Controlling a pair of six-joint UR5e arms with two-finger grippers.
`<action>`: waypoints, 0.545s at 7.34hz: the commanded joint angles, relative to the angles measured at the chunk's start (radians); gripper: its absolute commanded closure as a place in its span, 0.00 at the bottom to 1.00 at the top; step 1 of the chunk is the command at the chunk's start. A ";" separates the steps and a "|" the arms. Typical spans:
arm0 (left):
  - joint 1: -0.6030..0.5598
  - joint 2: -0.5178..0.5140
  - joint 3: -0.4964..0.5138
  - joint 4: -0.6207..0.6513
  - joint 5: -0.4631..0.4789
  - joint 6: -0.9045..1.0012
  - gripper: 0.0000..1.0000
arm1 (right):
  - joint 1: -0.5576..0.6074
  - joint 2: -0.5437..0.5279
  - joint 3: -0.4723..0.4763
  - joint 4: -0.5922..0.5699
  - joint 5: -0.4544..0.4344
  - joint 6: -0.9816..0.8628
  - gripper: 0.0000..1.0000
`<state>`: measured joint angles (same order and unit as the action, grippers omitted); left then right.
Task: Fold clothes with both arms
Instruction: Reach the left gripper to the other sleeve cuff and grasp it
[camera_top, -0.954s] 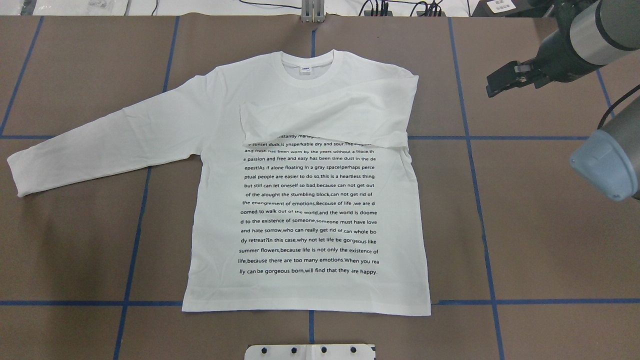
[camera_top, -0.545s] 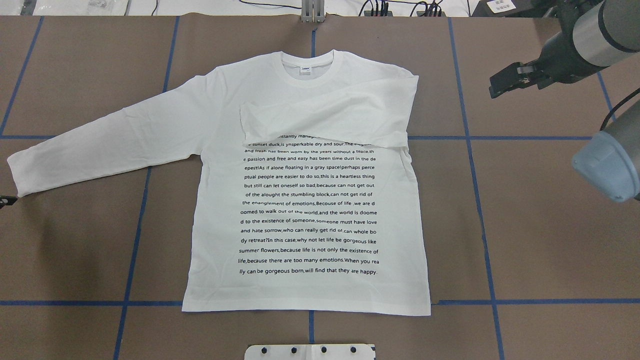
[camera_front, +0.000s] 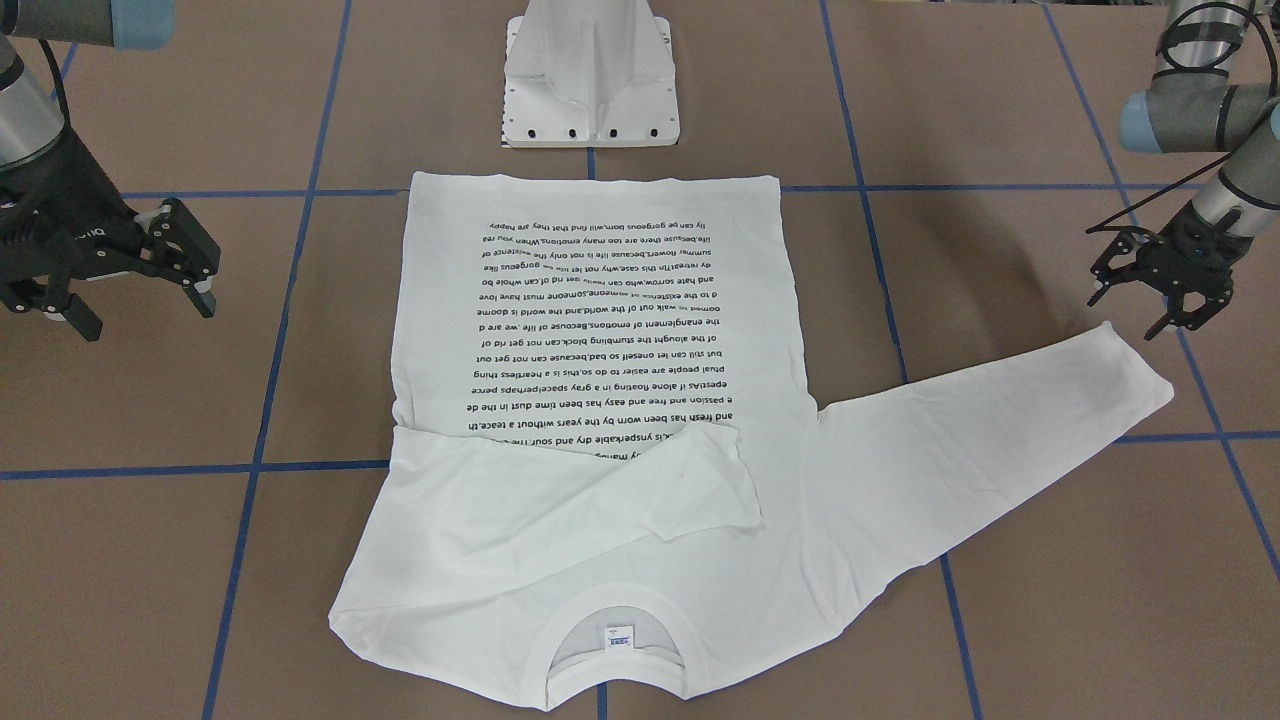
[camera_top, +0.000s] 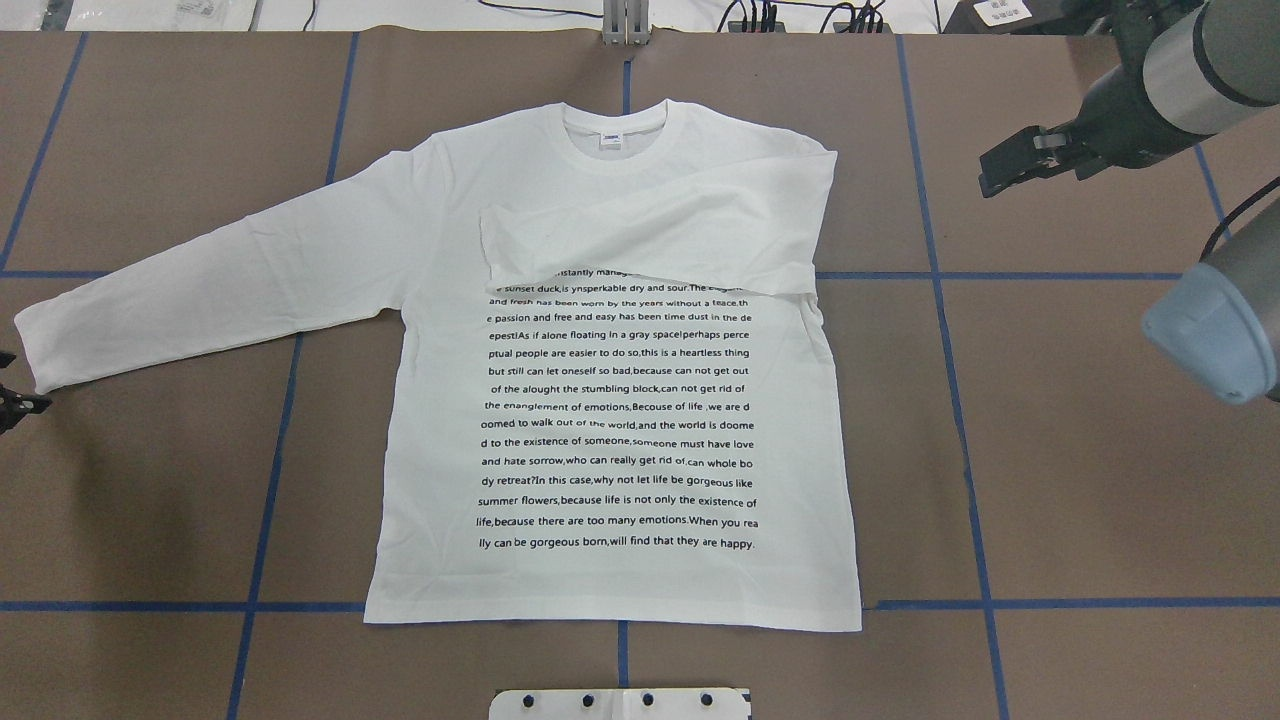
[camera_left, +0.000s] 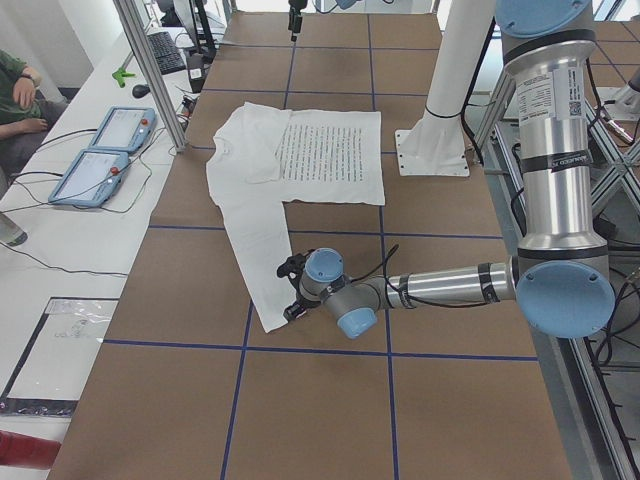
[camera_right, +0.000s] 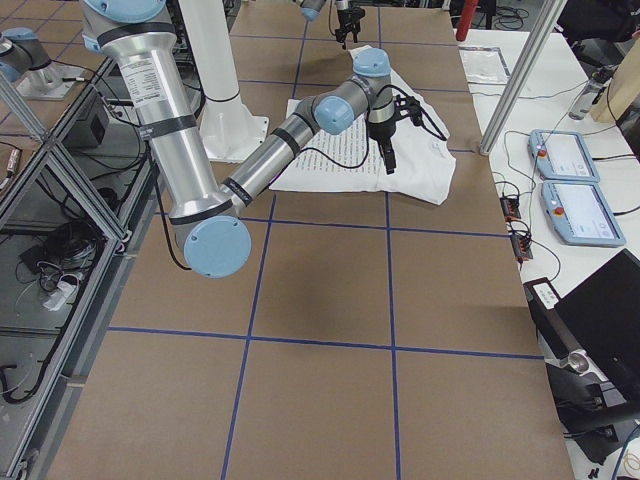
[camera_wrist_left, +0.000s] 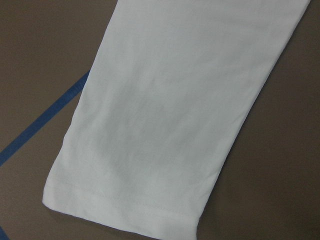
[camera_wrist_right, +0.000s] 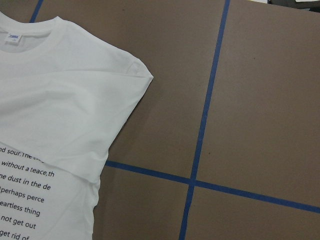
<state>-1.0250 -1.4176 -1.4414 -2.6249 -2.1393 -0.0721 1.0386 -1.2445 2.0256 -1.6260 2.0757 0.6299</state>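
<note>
1. A brown table (camera_top: 1100, 450) marked into squares by blue tape lines (camera_top: 938, 300) fills the scene, with a white pedestal base (camera_front: 590, 80) at the robot's edge.
2. The white T-shirt (camera_top: 620, 420) lies flat in the middle of the table, printed text facing up and hem toward the base.
3. Its ribbed collar (camera_top: 615, 135) and small neck label (camera_top: 610, 141) point away from the robot.
4. The sleeve (camera_top: 650, 240) on the robot's right side is folded across the chest and covers the top lines of text.
5. The other sleeve stretches out flat toward the robot's left, ending in a cuff (camera_wrist_left: 120, 210).
6. The left gripper (camera_front: 1125, 315) sits low just beside that cuff with its jaws spread, holding nothing; whether it touches the cloth cannot be told.
7. The right gripper (camera_front: 148, 318) hangs above bare table well apart from the shirt's folded shoulder, jaws wide apart and empty.
</note>
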 joint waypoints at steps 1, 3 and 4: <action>0.016 -0.001 0.007 0.000 0.001 0.000 0.37 | 0.000 -0.001 -0.002 0.000 -0.002 0.002 0.00; 0.022 -0.001 0.010 -0.001 0.021 0.000 0.41 | 0.000 -0.006 -0.002 0.000 0.000 0.002 0.00; 0.023 -0.001 0.010 0.000 0.021 0.000 0.40 | 0.000 -0.007 -0.002 0.000 0.000 0.002 0.00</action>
<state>-1.0049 -1.4185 -1.4324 -2.6256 -2.1222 -0.0721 1.0385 -1.2490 2.0234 -1.6260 2.0750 0.6319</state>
